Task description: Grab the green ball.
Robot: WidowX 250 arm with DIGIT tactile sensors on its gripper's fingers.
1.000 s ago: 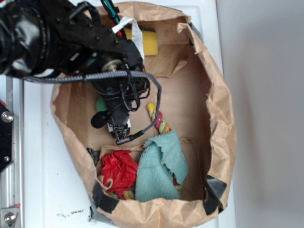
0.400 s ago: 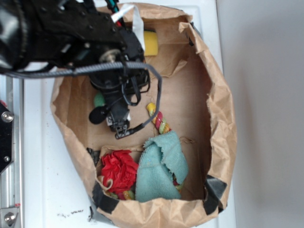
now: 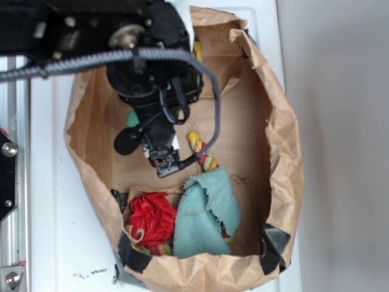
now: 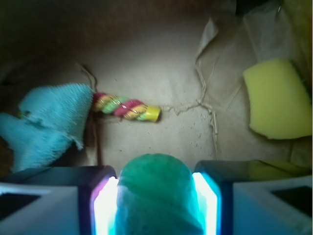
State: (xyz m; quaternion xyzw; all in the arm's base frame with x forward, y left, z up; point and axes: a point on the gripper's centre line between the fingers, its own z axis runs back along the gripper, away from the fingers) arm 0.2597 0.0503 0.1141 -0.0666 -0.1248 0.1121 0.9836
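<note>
Inside the crumpled brown paper bag (image 3: pixel 282 152), the gripper (image 4: pixel 155 196) clasps the small mint-green textured ball (image 4: pixel 155 193) at 3 and 9 o'clock; it looks light, slightly squashy, grippy.

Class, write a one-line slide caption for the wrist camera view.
Gripper closed on the green ball inside a paper bag, with a twisted candy-striped stick, teal cloth and yellow sponge beyond.

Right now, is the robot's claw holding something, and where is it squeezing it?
Yes. The gripper holds the green ball, with one finger pressed against each side of it.
</note>
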